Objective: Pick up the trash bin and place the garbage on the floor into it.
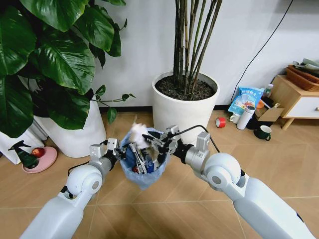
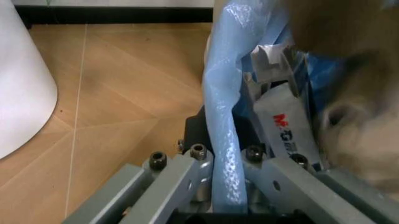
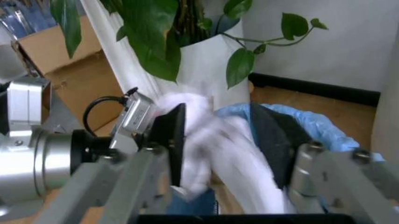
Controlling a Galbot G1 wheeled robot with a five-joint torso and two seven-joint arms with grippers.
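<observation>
Here the trash bin (image 1: 143, 167) hangs off the floor (image 1: 279, 164) in front of the robot, between the two arms and just before the big white pot (image 1: 184, 107). The left gripper (image 1: 115, 149) grips it at its left rim; in the left wrist view the fingers (image 2: 187, 175) are pressed onto a fold of the light blue bag and the dark rim, one on each side. The bin already carries several pieces: a blue-white carton (image 2: 283, 126) and some dark wrappers stand up inside it.

The right gripper (image 1: 158, 143) sits over the mouth of the bin. In the right wrist view its fingers (image 3: 169, 140) are spread, with a wad of crumpled white paper (image 3: 212, 144) blurred between them, apparently dropping free. In the head view the same paper (image 1: 138, 134) shows at the bin's far rim, not yet settled inside.

So the step in hand looks like the release of one piece of garbage into the held bin. Judging by that, the next move calls for the right arm to lift clear of the rim without catching the bag, while the left keeps the bin level so nothing tips out. No loose litter is visible on the nearby tiles, so the job appears close to done.
</observation>
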